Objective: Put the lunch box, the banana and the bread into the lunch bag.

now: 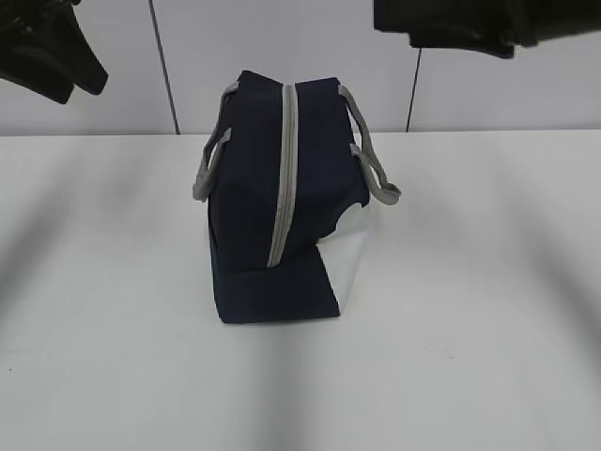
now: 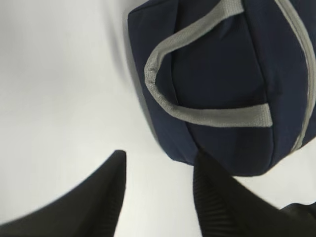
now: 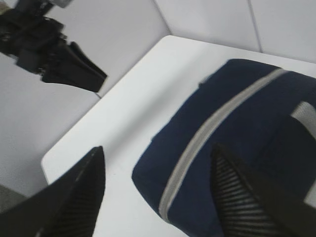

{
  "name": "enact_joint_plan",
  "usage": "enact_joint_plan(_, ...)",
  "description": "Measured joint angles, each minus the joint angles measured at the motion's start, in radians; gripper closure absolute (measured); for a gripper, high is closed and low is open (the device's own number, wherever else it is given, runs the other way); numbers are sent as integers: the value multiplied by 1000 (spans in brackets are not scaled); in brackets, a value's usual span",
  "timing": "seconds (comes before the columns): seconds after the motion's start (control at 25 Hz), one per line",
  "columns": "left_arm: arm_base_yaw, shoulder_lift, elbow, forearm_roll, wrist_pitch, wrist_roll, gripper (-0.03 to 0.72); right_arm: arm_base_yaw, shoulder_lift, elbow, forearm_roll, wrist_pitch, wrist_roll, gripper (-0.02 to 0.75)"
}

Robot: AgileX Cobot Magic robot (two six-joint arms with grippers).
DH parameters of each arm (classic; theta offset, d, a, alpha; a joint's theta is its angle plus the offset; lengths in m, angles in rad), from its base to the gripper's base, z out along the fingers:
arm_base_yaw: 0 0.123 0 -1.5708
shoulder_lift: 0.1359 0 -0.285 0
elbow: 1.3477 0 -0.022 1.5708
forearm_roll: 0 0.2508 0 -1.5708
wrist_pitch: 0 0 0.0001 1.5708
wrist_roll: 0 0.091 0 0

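Note:
The navy lunch bag [image 1: 272, 207] stands mid-table with its grey zipper [image 1: 282, 178] closed along the top and grey strap handles [image 1: 211, 164] hanging at both sides. It also shows in the left wrist view [image 2: 222, 79] and the right wrist view [image 3: 232, 148]. My left gripper [image 2: 160, 163] is open and empty, raised above the table left of the bag. My right gripper [image 3: 158, 153] is open and empty, raised to the right of the bag. The lunch box, banana and bread are out of view.
The white table [image 1: 113, 310] runs to a white panelled wall behind. Both arms hang high at the top corners of the exterior view, the left arm [image 1: 47, 56] and the right arm [image 1: 470, 23]. The left arm also shows in the right wrist view [image 3: 54, 54].

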State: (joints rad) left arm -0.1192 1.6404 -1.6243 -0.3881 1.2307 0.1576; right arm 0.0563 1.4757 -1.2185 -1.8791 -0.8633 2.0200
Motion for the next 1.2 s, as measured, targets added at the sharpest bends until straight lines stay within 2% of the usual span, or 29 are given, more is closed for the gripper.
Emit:
enact_joint_plan(0.16, -93, -111, 73, 104, 6, -71, 365, 0, -164, 200, 0, 218, -44, 248)
enact_joint_plan(0.36, -157, -291, 262, 124, 3, -93, 365, 23, -338, 364, 6, 397, -82, 258)
enact_joint_plan(0.6, -166, -595, 528, 163, -36, -96, 367, 146, -455, 489, 16, 503, -179, 258)
enact_joint_plan(0.92, -166, -973, 769, 244, -37, -96, 367, 181, -497, 550, 22, 598, -211, 259)
enact_joint_plan(1.2, -168, -1212, 908, 280, -66, -96, 367, 193, -500, 552, 31, 686, -227, 259)
